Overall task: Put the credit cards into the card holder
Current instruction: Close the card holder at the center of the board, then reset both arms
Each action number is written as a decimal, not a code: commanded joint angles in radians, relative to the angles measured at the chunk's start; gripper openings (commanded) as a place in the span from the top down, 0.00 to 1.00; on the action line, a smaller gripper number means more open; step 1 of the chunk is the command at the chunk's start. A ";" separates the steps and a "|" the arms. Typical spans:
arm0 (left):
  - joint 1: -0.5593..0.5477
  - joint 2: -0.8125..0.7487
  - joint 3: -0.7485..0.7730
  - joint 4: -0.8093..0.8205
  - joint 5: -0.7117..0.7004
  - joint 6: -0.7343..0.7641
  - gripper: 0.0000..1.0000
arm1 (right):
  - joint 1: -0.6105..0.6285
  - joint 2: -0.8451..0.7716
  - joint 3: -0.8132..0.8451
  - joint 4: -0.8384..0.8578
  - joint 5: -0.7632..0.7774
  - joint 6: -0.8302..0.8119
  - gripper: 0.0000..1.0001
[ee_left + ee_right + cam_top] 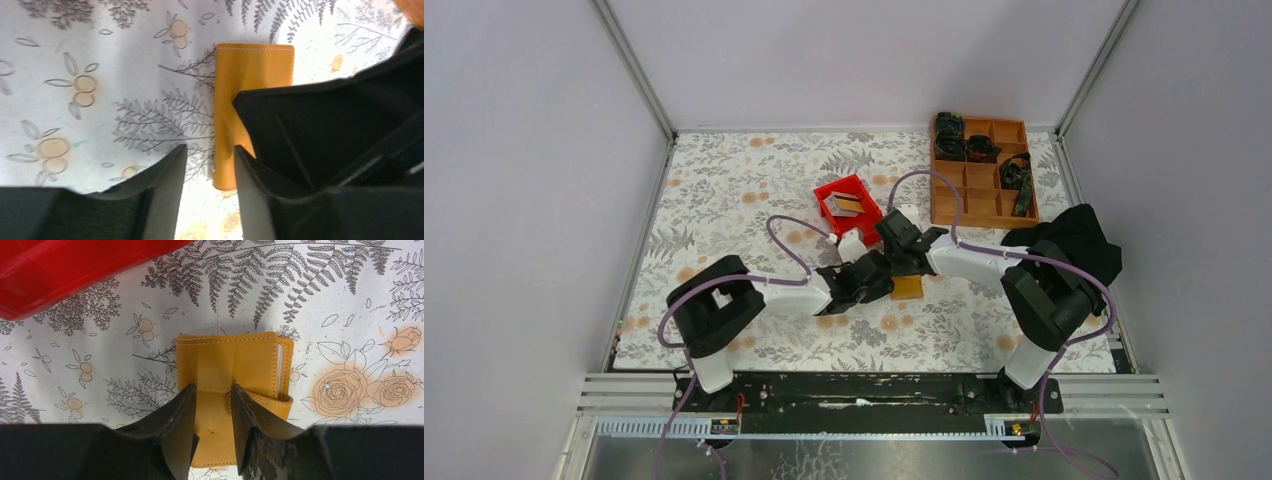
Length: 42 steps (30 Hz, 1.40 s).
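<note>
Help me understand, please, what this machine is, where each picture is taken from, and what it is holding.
These are two robot arms, the left arm and the right arm, bolted to the near edge of a cloth-covered table. The wide picture looks down from above and behind them. The other two come from a camera on each wrist, and that arm's own dark fingers show at the bottom. On the table lie a tan-orange card holder, a red bin, a wooden compartment tray and a black cloth. The left end effector and the right end effector both hover over the card holder, fingers apart; neither seems to grip anything.
</note>
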 commanded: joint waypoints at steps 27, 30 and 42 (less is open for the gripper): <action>-0.019 -0.556 -0.075 -0.467 -0.432 0.289 0.25 | 0.021 -0.273 0.040 -0.037 0.126 -0.046 0.43; -0.018 -0.617 -0.084 -0.451 -0.503 0.326 0.22 | 0.020 -0.353 -0.012 -0.022 0.188 -0.061 0.34; -0.018 -0.732 -0.105 -0.493 -0.680 0.369 0.00 | 0.021 -0.443 0.000 -0.356 0.490 0.164 0.11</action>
